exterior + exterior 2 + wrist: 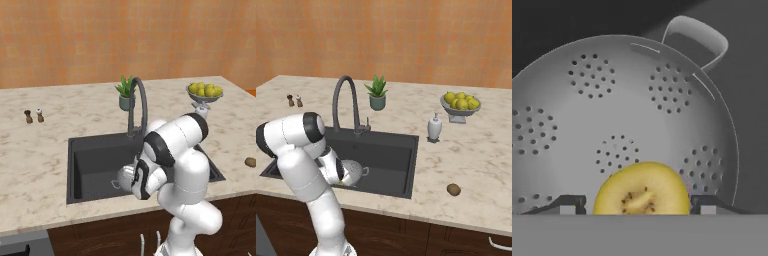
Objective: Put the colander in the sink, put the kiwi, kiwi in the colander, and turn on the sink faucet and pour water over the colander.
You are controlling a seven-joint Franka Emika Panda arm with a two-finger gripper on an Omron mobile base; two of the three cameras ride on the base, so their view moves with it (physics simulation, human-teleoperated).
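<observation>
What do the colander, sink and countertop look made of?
Colander: brushed silver metal, judging by sheen and punched holes. Sink: matte dark grey, maybe composite or coated steel; no glare. Countertop: beige speckled stone look, likely marble or granite.

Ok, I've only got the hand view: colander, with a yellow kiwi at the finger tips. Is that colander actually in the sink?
Observer: Yes, the colander sits in the sink, toward its front.
Operator: Where's the other kiwi?
Observer: The brown kiwi lies on the counter, right of the sink, near the front edge.
Operator: Water running?
Observer: No stream shows under the faucet.
</observation>
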